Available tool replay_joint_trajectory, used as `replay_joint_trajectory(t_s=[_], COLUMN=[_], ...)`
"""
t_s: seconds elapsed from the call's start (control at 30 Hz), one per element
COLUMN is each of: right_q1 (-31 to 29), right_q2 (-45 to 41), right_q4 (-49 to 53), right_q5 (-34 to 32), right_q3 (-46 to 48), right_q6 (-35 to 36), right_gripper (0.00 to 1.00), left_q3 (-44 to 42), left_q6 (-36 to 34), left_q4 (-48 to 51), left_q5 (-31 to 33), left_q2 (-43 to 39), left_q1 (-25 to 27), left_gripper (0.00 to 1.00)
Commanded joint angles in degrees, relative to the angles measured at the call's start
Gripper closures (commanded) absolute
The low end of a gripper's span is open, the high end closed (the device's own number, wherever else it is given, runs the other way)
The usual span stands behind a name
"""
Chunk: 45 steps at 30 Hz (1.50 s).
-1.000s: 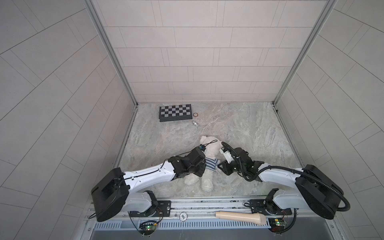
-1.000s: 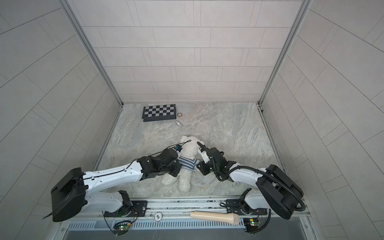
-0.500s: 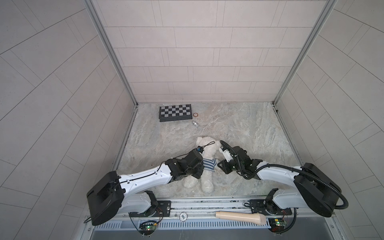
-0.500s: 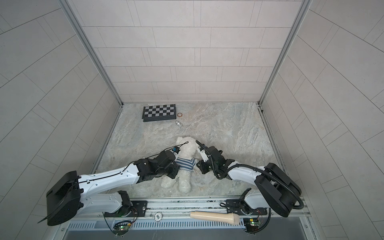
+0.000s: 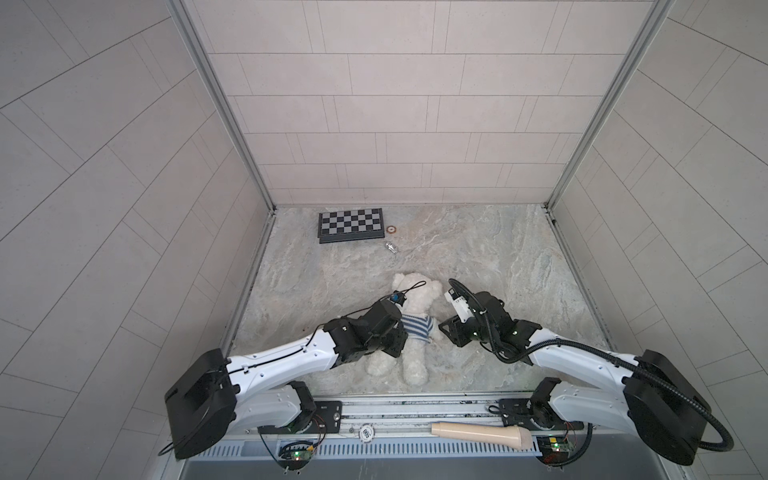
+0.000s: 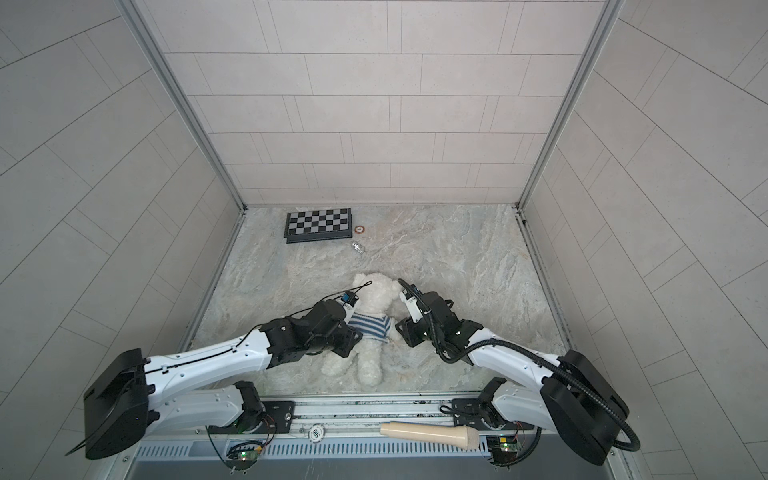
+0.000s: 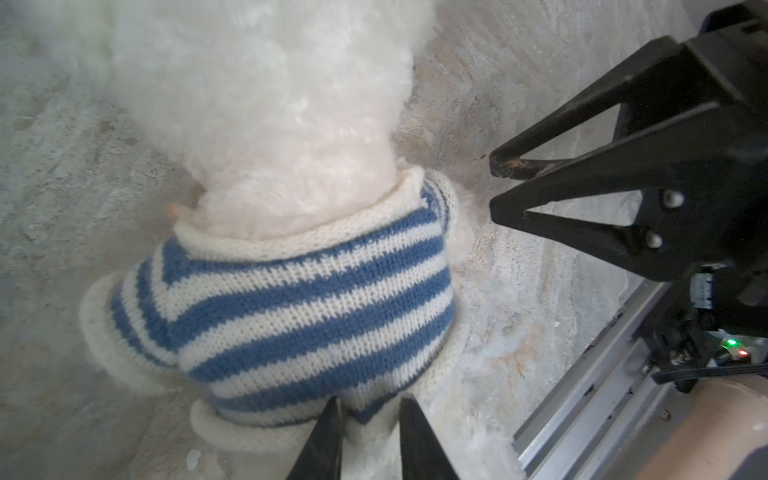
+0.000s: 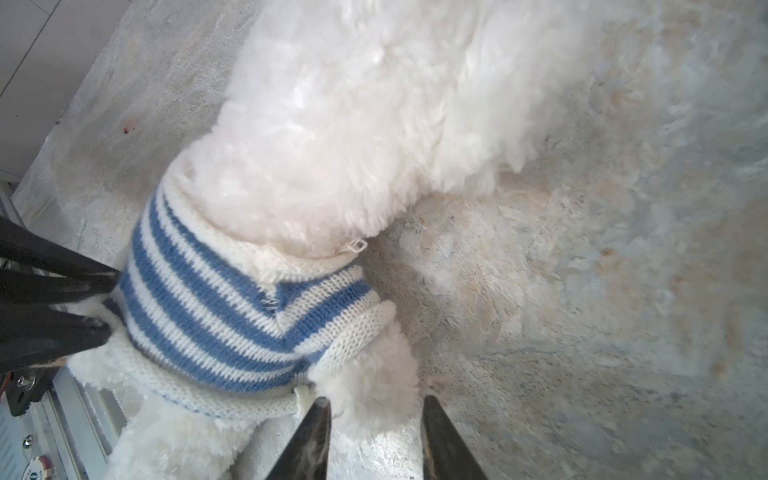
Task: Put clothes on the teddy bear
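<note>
Fluffy white plush teddy bear [image 5: 417,301] pictured in blue-striped knitted sweater [image 7: 291,299], left gripper [image 7: 370,401] and right gripper [image 8: 376,399] parted; hem best tugged down evenly.

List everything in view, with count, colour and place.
teddy bear: one, white, lying mid-table, head toward the back wall
sweater: one, blue and white stripes, on the bear's torso
chessboard: one, black and grey, back of the table, left of middle
ring: one, brownish, just right of the chessboard
small metal piece: one, silver, in front of the ring
cylinder: one, beige, on the front rail
table: one, grey marbled
left gripper: one, black, fingers apart at the sweater's hem
right gripper: one, black, fingers apart at the bear's arm
</note>
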State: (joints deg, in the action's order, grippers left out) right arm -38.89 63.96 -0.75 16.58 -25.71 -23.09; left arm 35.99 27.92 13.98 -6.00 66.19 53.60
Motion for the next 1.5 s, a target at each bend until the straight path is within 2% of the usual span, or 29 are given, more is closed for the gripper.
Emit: replay_joint_trajectory(t_s=[0.0,0.13,0.27,0.37,0.47,0.63,0.87,1.1,1.23,1.47], right_q1=[-0.8,-1.7,-2.7,-4.2,-6.0,-9.0,-10.7,-10.6,-9.8,-7.2], right_q2=[-3.9,-6.5,-5.4,-3.7,-1.4,3.4,9.6,10.6,10.8,11.5], right_q4=[2.9,2.3,1.2,-0.5,-2.3,-5.5,-8.1,-8.6,-8.4,-8.7], right_q5=[-1.9,-2.8,-2.4,-2.2,-2.4,-2.7,-2.4,-3.6,-5.4,-4.9], right_q3=[-1.8,-2.3,-3.9,-5.1,-6.7,-9.1,-9.4,-6.8,-4.3,-1.5], right_q6=[2.1,2.0,1.9,1.6,1.2,0.8,0.2,0.2,-0.3,-1.2], right_gripper=[0.58,0.57,0.56,0.56,0.56,0.55,0.58,0.62,0.64,0.66], left_q3=[-0.9,-0.9,-1.0,-1.7,-3.0,-5.7,-9.6,-14.7,-15.4,-17.0], left_q6=[0.2,0.1,-0.1,0.8,2.6,5.9,10.9,18.3,20.6,23.1], left_q4=[0.5,-0.7,-1.8,-4.0,-7.3,-13.1,-20.6,-32.2,-35.9,-42.4], left_q5=[-2.9,-5.5,-8.7,-12.4,-16.1,-20.4,-22.7,-27.0,-27.6,-29.8], left_q2=[-2.9,-6.0,-7.1,-6.3,-4.6,-1.4,2.4,5.4,7.5,10.6], left_q1=[-2.8,-6.8,-12.6,-17.4,-21.7,-27.3,-29.0,-33.9,-34.1,-33.0], left_gripper=[0.64,0.58,0.52,0.49,0.40,0.29,0.15,0.15,0.18,0.19])
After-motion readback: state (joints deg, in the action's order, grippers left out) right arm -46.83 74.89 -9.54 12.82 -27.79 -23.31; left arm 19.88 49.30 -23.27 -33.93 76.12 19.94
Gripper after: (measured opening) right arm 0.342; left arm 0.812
